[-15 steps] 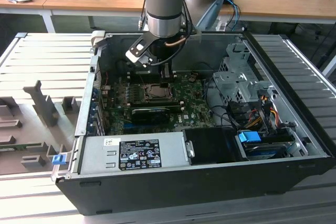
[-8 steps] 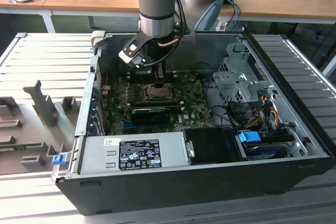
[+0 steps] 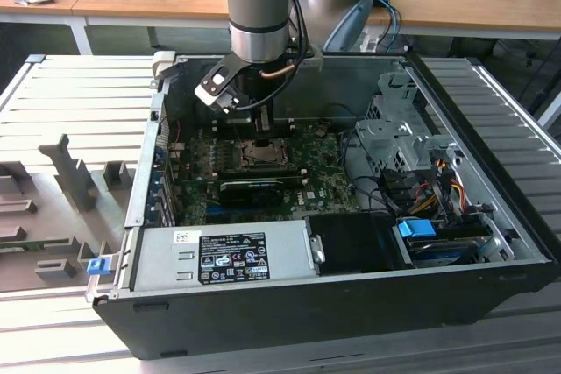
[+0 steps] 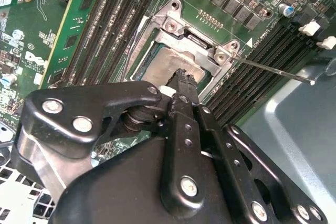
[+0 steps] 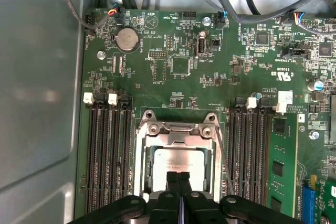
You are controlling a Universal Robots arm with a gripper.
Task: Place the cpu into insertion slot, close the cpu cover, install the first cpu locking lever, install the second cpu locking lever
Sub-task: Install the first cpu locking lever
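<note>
Exterior view: arm reaches down into the open case [image 3: 263, 326]. The pincer [image 3: 263, 123] is right over the slot [image 3: 263, 155] on the motherboard [image 3: 326, 188].

Second wrist view: the pincer [image 4: 185, 80] is pressed together, pinching nothing, with its tips over the cpu [image 4: 167, 66]. Can't tell if they touch. The cpu lies in the slot and the cover [image 4: 197, 40] sits down around it. A thin lever [image 4: 273, 70] sticks out sideways from the slot corner.

First wrist view: the closed tips are over the cpu [image 5: 178, 157] face. The cover frames the cpu and the lever runs alongside the slot.
</note>
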